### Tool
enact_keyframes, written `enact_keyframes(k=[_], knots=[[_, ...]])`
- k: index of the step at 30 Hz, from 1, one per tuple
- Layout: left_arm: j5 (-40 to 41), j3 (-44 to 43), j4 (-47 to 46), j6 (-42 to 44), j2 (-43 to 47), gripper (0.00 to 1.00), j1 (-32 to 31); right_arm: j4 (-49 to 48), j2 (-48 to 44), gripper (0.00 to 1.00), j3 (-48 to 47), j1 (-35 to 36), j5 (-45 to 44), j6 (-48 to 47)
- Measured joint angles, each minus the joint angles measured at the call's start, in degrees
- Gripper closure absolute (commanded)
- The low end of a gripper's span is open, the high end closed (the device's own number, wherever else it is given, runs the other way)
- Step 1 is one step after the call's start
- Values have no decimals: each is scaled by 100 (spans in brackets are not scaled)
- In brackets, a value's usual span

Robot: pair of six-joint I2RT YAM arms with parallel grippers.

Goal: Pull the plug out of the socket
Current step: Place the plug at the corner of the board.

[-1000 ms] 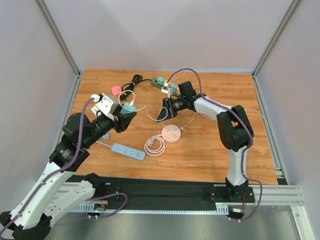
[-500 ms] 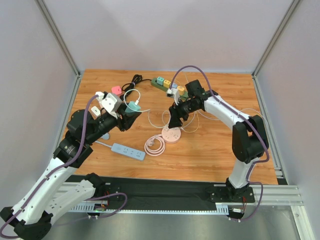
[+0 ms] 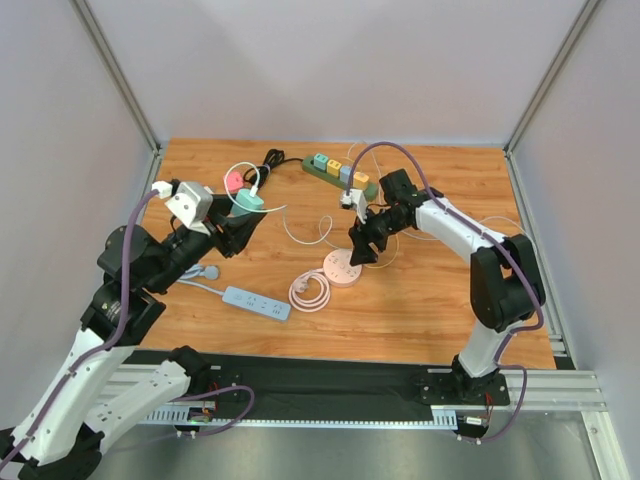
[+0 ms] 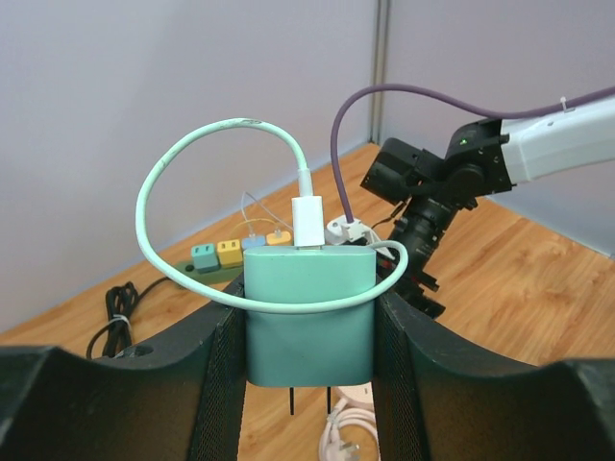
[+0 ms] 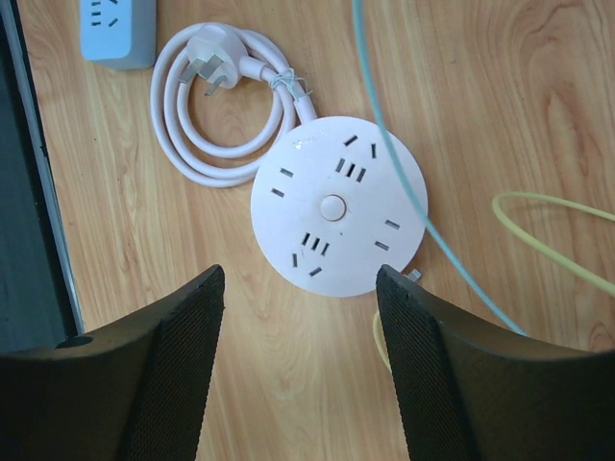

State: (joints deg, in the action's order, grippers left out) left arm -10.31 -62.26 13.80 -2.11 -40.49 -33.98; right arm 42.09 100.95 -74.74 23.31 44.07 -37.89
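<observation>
- Teal plug [image 4: 309, 288] sits clamped between the two fingers of the left tool [image 4: 307, 331], lifted off the surface [image 3: 420, 310], upright, two metal prongs sticking out below it.
- White USB connector [image 4: 308, 221] is stuck into the plug's top; its mint cable [image 4: 192, 163] loops up and round across the plug's front.
- Left tool grips the teal plug by its sides.
- Round pink socket [image 5: 336, 206] lies flat on the surface near the middle, nothing plugged into any of its slots.
- Right tool [image 5: 300, 279] hangs just above the round socket, fingers spread, nothing between them.
- White coiled cord [image 5: 216, 106] with its own plug lies touching the socket's left edge in the right wrist view.
- Thin mint cable runs across the socket's right side; a yellow cable [image 5: 548, 221] curves beside it.
- Blue power strip [image 3: 257, 303] lies near the front left.
- Green power strip [image 3: 340, 172] with coloured blocks lies at the back, black cable [image 3: 272, 160] and pink plug [image 3: 232, 181] to its left.
</observation>
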Motion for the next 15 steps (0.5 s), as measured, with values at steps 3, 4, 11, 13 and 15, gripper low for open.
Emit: enact_keyframes(k=[3,4,11,13,15], knots=[[39,-162,63,-13,46,100,0,-146,24,32,0,131,15,116],[39,-205,87,-15,55,100,0,-212,35,31,0,177,15,168],[48,-426,195,-13,127,100,0,-638,409,31,-243,398,-210,706],[79,-498,273,2,133,100,0,-743,564,32,-365,404,-302,868],[142,-586,402,35,151,100,0,-841,605,34,-402,404,-352,990]])
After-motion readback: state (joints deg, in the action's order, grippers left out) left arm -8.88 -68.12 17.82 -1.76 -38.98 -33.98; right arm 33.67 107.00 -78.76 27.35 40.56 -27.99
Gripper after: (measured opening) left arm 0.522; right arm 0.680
